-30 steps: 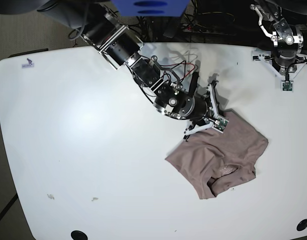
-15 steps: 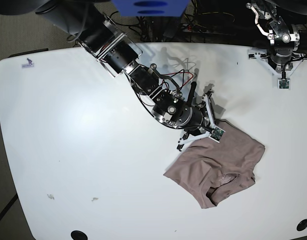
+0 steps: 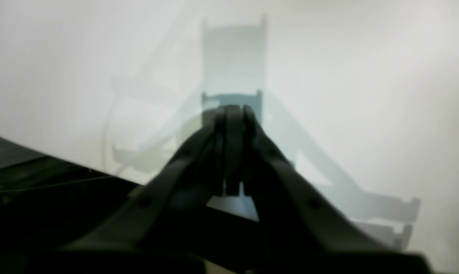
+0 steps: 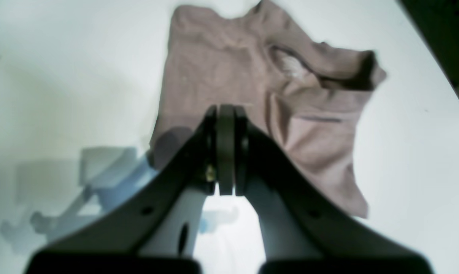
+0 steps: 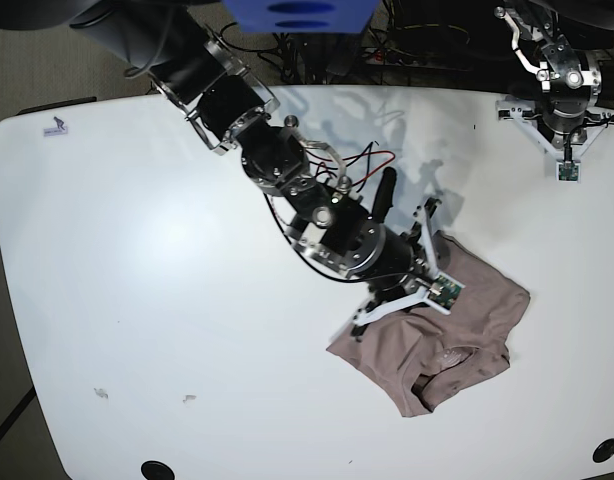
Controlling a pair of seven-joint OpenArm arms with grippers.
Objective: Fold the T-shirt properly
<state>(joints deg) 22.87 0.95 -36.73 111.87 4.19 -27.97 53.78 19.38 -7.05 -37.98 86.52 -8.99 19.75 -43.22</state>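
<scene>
Right pincer (image 4: 226, 152), jaws pressed together and empty, hangs over the near edge of the crumpled T-shirt (image 5: 437, 335) on the tabletop (image 5: 167, 300), while the shut left pincer (image 3: 233, 125) sits well apart.

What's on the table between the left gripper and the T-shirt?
Only bare white table between the left gripper and the T-shirt, seen in the base view.

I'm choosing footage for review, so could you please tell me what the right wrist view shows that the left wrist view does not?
Only the right wrist view shows the T-shirt, crumpled beyond the right gripper, its collar opening visible. Only the left wrist view shows the dark area off the table's edge behind the left gripper. Both show closed fingers holding nothing, over the white table, with shadows.
</scene>
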